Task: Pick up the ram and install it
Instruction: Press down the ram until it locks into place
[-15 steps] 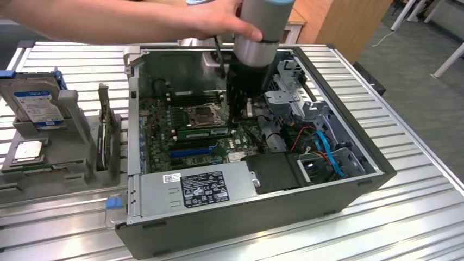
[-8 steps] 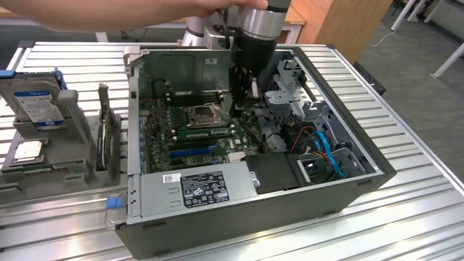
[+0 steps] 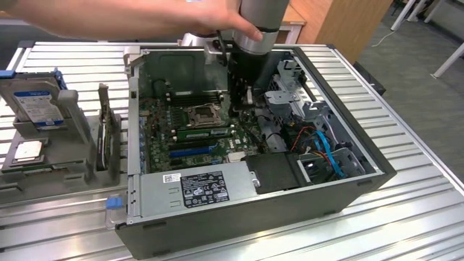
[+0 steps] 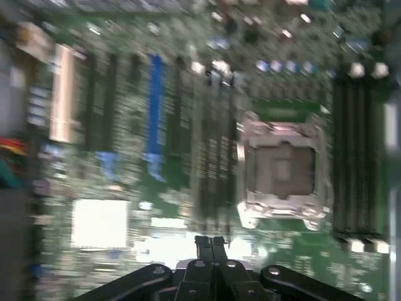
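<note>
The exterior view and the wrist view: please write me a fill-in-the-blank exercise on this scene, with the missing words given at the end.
1. The gripper hangs above the motherboard with its fingers ___ and nothing between them.
2. Among the dark slots of the motherboard, one long slot is ___ in colour.
3. The hard drive stands in a holder on the exterior view's ___ of the computer case.

Missing words: shut; blue; left.

Exterior view high, oblique over case (image 3: 254, 217); wrist view close above motherboard (image 4: 188, 157), shared.
</note>
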You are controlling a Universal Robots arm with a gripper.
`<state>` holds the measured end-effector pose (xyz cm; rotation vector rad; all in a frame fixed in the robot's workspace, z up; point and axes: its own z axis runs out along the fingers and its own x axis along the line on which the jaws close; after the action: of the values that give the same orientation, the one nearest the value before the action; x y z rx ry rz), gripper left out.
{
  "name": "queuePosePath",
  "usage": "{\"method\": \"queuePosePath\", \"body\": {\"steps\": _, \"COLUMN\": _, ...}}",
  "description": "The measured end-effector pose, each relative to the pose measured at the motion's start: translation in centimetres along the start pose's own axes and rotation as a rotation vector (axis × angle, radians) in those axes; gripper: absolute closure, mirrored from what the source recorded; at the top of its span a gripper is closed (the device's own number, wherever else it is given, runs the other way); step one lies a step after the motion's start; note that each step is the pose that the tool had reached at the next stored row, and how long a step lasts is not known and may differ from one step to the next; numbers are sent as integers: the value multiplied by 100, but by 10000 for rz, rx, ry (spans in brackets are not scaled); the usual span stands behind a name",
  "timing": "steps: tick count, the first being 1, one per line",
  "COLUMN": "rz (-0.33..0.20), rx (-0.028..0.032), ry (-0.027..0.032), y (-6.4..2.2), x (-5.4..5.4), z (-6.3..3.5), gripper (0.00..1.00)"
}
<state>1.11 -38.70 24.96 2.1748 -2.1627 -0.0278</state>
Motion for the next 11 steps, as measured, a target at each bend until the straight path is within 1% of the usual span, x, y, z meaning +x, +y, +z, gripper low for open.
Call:
{"method": "queuePosePath", "body": {"steps": 1, "rz": 4, "rx": -17, "ry": 50, "y": -2, "x": -11, "z": -19, "gripper": 90}}
{"method": "queuePosePath", "body": {"steps": 2, "rz": 9, "rx": -52, "ry": 158, "y": -3, "x": -19, "z": -60, "gripper": 90}}
{"method": "queuePosePath", "body": {"steps": 3, "rz": 18, "rx": -105, "ry": 319, "y": -3, "x": -32, "z": -123, "gripper": 90}}
{"method": "queuePosePath", "body": {"steps": 4, "rz": 28, "rx": -166, "ry": 512, "y": -5, "x": -49, "z": -197, "gripper": 90}}
{"method": "queuePosePath", "body": {"steps": 6, "rz": 50, "rx": -300, "ry": 921, "y": -10, "x": -90, "z": -353, "gripper": 90}}
{"method": "queuePosePath", "body": {"steps": 7, "rz": 59, "rx": -357, "ry": 1099, "y": -13, "x": -109, "z": -421, "gripper": 90}}
{"method": "queuePosePath", "body": {"steps": 8, "rz": 66, "rx": -399, "ry": 1226, "y": -15, "x": -124, "z": -468, "gripper": 90}}
{"method": "queuePosePath", "body": {"steps": 9, "rz": 69, "rx": -415, "ry": 1275, "y": -16, "x": -131, "z": -487, "gripper": 90}}
{"method": "queuePosePath", "body": {"steps": 11, "rz": 69, "rx": -412, "ry": 1269, "y": -16, "x": -131, "z": -485, "gripper": 90}}
